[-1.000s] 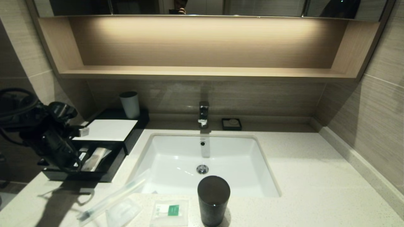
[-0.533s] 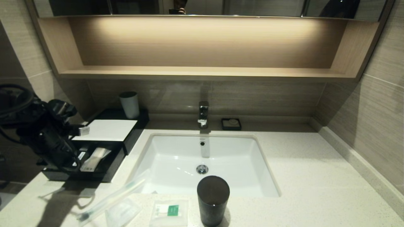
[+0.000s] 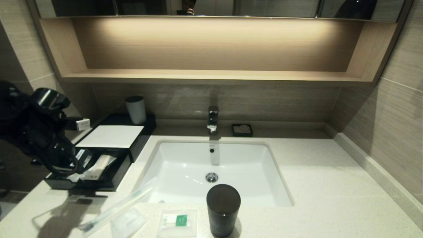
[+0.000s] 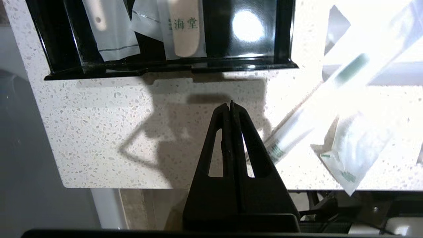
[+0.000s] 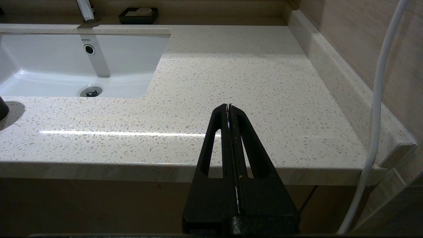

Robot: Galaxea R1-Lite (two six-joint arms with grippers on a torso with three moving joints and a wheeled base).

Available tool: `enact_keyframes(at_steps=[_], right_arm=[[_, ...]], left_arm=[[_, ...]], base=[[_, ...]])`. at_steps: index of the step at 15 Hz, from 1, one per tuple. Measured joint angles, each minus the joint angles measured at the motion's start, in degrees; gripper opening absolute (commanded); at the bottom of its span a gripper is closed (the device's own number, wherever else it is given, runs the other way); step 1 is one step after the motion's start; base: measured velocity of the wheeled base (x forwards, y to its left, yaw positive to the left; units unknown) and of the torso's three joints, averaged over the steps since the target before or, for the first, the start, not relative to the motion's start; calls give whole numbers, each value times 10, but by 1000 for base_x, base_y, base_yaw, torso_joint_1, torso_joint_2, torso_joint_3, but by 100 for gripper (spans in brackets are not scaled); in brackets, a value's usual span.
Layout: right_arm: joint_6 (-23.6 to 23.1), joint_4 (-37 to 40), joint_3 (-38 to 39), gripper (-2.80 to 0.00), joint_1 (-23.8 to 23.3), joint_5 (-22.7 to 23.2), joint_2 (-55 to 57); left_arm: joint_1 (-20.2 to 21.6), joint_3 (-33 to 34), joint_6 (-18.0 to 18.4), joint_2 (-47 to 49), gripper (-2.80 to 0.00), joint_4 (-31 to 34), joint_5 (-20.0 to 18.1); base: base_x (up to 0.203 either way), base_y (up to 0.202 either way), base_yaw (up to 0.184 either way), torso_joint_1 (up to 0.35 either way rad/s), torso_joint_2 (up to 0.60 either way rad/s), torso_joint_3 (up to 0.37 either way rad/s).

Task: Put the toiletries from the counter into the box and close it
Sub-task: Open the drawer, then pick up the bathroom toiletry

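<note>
Left wrist view shows my left gripper [image 4: 230, 105] pressed closed and empty above the counter [image 4: 109, 138], so I should spread it, drop squarely over the toothbrush sleeve [image 4: 314, 112] beside the box [image 4: 172, 67], and pinch its middle flat.

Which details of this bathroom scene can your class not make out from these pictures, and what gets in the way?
- Left part of the open drawer, head view: the left arm covers it.
- Left gripper, head view: black against the black drawer.
- Toothbrush sleeve, left wrist view: washed out by glare.
- Square sachet, head view: cut off by the edge; label too small to read.
- Right gripper: outside the head view.
</note>
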Motion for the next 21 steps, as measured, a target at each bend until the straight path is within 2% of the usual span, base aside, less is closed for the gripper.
enact_keyframes(at_steps=[3,8,11,15,21], right_arm=[[0,0,0,-280,0,0,0],[0,0,0,-280,0,0,0],[0,0,0,-280,0,0,0],[0,0,0,-280,0,0,0],[0,0,0,-280,0,0,0]], left_arm=[[-2,9,34,-34,-280,19,-1],[-2,62,126,-99,-280,17,-5],[-2,113,170,-133,-280,18,-29],[-1,180,227,-170,-280,15,-38],[-1,239,351,-218,-280,20,-84]], base=[[0,0,0,0,0,0],[0,0,0,0,0,0],[0,0,0,0,0,0],[0,0,0,0,0,0],[0,0,0,0,0,0]])
